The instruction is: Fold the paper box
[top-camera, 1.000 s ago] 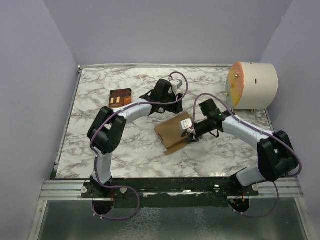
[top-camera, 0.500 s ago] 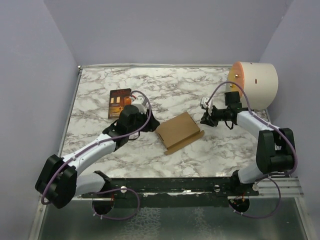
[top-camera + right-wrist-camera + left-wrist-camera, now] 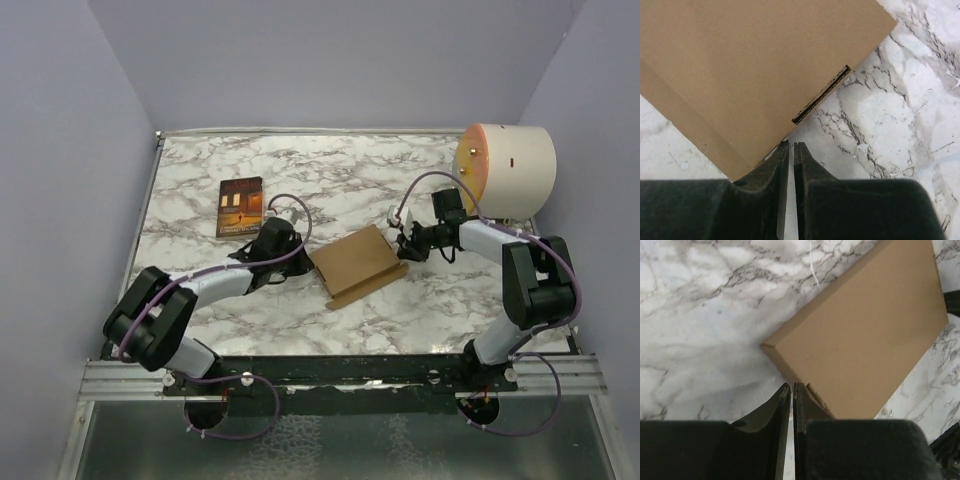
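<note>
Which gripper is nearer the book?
Left. The left gripper sits near the book, at the left corner of the paper box; the right gripper is across it, at its right corner.

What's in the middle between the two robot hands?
The paper box lies there, with the left gripper at one side of it and the right gripper at the other. Nothing else sits between them. The top view shows it.

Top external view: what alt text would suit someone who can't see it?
A flat brown paper box lies on a marble table, with the left pincer and right pincer both shut beside its opposite edges. A dark book and a cream cylinder sit farther back.
</note>
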Action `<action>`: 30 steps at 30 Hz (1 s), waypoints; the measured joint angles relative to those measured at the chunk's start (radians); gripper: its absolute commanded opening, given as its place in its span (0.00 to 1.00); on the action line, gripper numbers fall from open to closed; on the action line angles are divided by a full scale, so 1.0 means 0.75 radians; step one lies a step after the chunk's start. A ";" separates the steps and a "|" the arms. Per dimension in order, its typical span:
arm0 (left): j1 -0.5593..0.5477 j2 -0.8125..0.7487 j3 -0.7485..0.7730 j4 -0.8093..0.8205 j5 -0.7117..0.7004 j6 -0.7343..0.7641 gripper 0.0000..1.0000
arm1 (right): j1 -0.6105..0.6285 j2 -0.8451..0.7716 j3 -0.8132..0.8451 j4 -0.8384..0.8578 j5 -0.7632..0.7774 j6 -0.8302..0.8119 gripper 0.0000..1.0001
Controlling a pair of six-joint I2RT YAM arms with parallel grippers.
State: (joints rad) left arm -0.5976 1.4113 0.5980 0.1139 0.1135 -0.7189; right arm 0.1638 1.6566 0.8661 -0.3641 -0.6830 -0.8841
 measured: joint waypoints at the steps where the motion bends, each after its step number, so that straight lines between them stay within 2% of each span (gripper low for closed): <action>1: 0.000 0.038 0.027 0.010 0.004 0.005 0.12 | 0.000 -0.003 -0.001 -0.013 -0.008 -0.019 0.10; 8: 0.021 0.284 0.285 -0.025 0.011 0.111 0.12 | -0.020 -0.066 -0.029 -0.137 -0.028 -0.195 0.10; 12: 0.034 0.437 0.498 -0.056 0.020 0.191 0.14 | 0.004 -0.099 -0.048 -0.223 -0.097 -0.285 0.11; 19: 0.020 0.641 0.804 -0.158 0.080 0.359 0.19 | 0.075 -0.107 -0.057 -0.290 -0.200 -0.378 0.17; 25: 0.051 0.611 0.834 -0.294 0.021 0.470 0.31 | 0.067 -0.150 -0.057 -0.308 -0.198 -0.379 0.25; 28: 0.082 0.499 0.758 -0.345 -0.021 0.489 0.34 | 0.053 -0.226 -0.057 -0.333 -0.199 -0.392 0.30; 30: 0.104 0.350 0.664 -0.365 -0.033 0.479 0.34 | 0.042 -0.289 -0.057 -0.361 -0.203 -0.417 0.40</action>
State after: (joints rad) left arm -0.5198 1.6737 1.0962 -0.1596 0.0887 -0.3595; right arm 0.1955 1.4399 0.8234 -0.6350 -0.8352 -1.1965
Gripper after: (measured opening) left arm 0.330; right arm 0.277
